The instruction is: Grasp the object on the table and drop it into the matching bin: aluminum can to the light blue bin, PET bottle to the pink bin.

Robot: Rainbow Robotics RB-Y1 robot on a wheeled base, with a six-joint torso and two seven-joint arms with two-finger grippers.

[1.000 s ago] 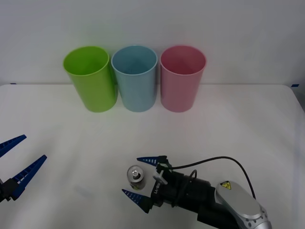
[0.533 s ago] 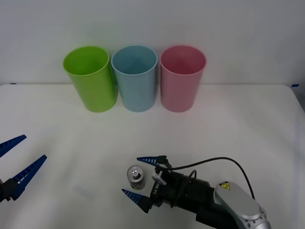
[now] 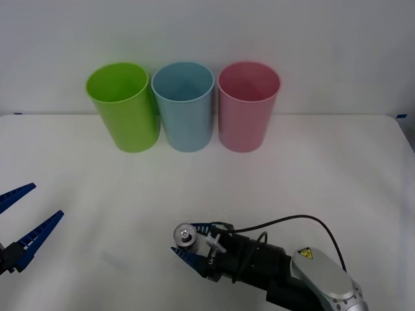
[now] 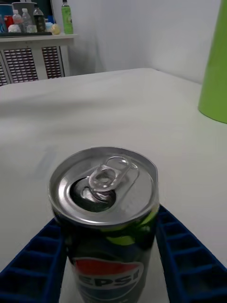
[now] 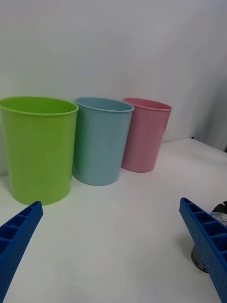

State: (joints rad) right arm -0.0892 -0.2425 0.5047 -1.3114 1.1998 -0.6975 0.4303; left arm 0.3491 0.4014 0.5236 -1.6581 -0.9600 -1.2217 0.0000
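Right pincer (image 3: 188, 241) now clamping Pepsi can (image 4: 105, 208)

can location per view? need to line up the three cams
Front view: aluminum can low centre on the table, between the right hand's blue fingers.
Right wrist view: the can is close up, pull tab on top, a finger against each side.
Left wrist view: a sliver of the can behind one finger of the open left hand.
Shared landmark: lime green bin.
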